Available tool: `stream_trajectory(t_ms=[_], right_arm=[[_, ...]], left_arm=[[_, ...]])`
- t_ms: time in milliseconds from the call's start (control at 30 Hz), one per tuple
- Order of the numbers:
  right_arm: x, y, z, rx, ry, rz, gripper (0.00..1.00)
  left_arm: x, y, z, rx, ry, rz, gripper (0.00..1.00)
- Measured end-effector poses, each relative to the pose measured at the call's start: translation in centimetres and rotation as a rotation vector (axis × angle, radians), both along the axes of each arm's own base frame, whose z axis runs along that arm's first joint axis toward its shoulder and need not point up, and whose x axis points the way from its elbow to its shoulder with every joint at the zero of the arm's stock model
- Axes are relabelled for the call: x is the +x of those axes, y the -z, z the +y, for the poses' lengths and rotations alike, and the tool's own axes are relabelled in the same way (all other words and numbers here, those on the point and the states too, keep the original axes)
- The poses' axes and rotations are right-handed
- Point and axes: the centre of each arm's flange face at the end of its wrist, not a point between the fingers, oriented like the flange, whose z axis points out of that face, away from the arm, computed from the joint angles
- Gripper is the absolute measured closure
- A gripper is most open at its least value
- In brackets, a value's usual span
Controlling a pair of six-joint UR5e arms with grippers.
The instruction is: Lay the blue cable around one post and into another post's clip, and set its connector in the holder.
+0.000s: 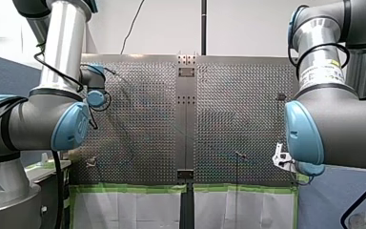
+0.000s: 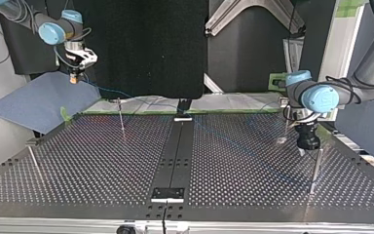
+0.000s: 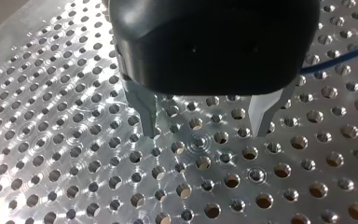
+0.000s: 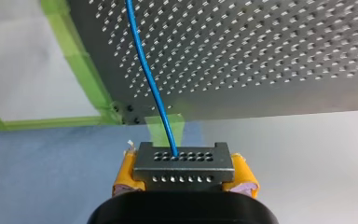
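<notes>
- Blue cable (image 4: 151,84) enters the middle of the grey connector (image 4: 184,163) and runs straight ahead of my right claw (image 4: 185,175), up and over the edge of the perforated table (image 4: 261,56).
- My right claw is clenched on that connector, with a yellow pad (image 4: 127,170) pressed against each of its short ends.
- This claw hangs off the table, outside its corner. The corner's green tape (image 4: 81,70) lies ahead of it and a blue mat (image 4: 42,172) lies beneath.
- Nothing stands around this claw in the top view; the nearest thin post (image 2: 121,117) is well apart, ahead of it on the table.
- My left claw (image 3: 206,130) is released, its two metal fingers (image 3: 144,105) spread wide with only bare plate holes between them.
- It hangs low over the plate without touching it, and a short stretch of the cable passes to one side of its black body.
- In the top view this claw sits near the table's side edge, with a second thin post (image 2: 315,168) just beside it on the camera's side.
- A third post (image 2: 33,161) stands at the opposite side edge, well apart from both claws.
- A black centre strip (image 2: 175,151) divides the plate between the two claws, and the room between them is wide and flat.
- Past the connector, the cable shows only faintly in the top view, so I cannot tell its path on the plate.
</notes>
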Motion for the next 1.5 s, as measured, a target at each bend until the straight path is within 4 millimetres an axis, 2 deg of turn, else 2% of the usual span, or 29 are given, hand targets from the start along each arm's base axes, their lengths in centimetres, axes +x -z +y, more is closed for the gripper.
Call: stream_trajectory(t_ms=[200,333,667,1167,1500], right_arm=[[0.2,2.6,0.8,0.077,-0.01,0.046,1.0],[0.9,2.4,1.2,0.087,-0.046,0.07,1.0],[2.0,-1.4,0.8,0.043,-0.107,0.06,1.0],[2.3,-8.2,-0.8,-0.09,-0.127,0.051,1.0],[2.4,-12.9,-1.5,-0.176,-0.143,0.053,1.0]], left_arm=[[0.0,0.0,0.0,-0.002,0.0,0.0,0.01],[0.0,0.0,0.0,-0.007,0.001,-0.001,0.01],[0.0,0.0,-0.1,-0.014,0.006,-0.003,0.01],[-0.1,0.2,-0.7,-0.06,0.035,-0.004,0.01],[-1.0,1.8,-0.1,-0.127,0.062,-0.011,0.01]])
